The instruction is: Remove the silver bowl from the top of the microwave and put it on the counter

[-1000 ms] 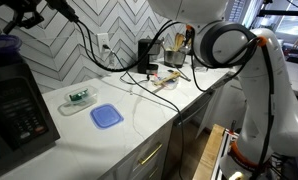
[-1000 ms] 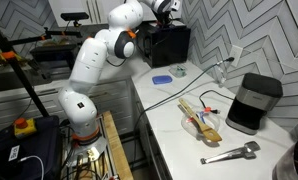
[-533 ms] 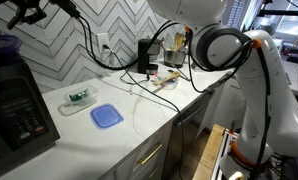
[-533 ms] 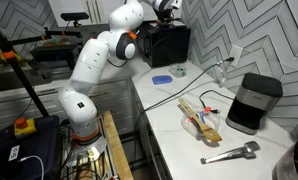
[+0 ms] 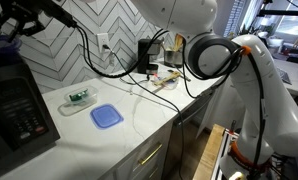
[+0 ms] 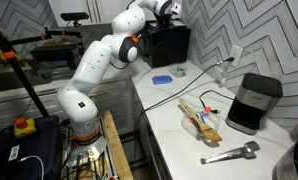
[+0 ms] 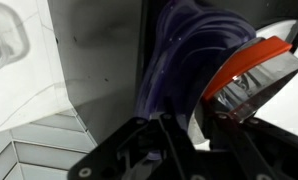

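- Hanging over the top of the microwave (image 5: 14, 110), the gripper (image 7: 194, 135) fills the bottom of the wrist view as dark shapes. Its jaws are partly open, but I cannot tell whether they are moving.
- The silver bowl (image 7: 251, 72), reddish-orange outside and shiny inside, sits just beyond the jaws. Its lower rim dips down between the dark finger shapes.
- The bowl is tilted, with its open mouth facing the wrist camera. The long axis of its rim runs from lower left to upper right in that view.
- It leans against a larger purple bowl (image 7: 194, 50), which stands on the microwave's dark top panel (image 7: 99, 60).
- In both exterior views the gripper (image 5: 24, 18) (image 6: 170, 9) is at the top of the black microwave (image 6: 167, 45), and the small bowl is too hidden to make out.
- The white tabletop (image 5: 129, 135) (image 6: 169, 118) runs long and smooth below, with the microwave at one end.
- A flat blue lid (image 5: 106, 116) (image 6: 162, 78) lies on the tabletop, with a clear container (image 5: 77, 98) near it.
- In an exterior view, a clear tray of utensils (image 6: 201, 118), metal tongs (image 6: 229, 153) and a black appliance (image 6: 254, 100) lie further along.
- Grey herringbone tile (image 5: 89, 30) covers the wall behind.
- Count: one reddish bowl, one purple bowl, one microwave, one lid.
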Tool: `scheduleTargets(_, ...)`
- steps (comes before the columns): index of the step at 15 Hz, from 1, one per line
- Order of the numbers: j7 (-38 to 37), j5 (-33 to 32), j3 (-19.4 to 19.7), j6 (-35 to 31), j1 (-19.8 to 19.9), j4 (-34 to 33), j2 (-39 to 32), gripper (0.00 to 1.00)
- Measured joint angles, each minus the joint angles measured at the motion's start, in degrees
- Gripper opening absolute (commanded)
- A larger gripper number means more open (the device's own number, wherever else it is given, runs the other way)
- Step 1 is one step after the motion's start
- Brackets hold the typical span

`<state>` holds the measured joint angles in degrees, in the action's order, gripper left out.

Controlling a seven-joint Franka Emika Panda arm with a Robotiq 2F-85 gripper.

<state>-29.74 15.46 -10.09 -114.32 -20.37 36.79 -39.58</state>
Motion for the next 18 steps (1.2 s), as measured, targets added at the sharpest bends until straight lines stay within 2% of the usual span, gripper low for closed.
scheduleTargets(1,-0.1,0.0,0.0,0.0,-0.1,-0.3,-0.3,0.06)
scheduleTargets(2,-0.2,0.0,0.0,0.0,-0.3,-0.6,-0.5,0.01)
scheduleTargets(3,-0.2,0.0,0.0,0.0,-0.4,-0.8,-0.7,0.00)
scheduleTargets(11,-0.3,0.0,0.0,-0.3,-0.6,-3.8,-0.6,0.01)
scheduleTargets(18,-0.7,0.6,0.0,-3.0,3.4,-5.2,2.0,0.01)
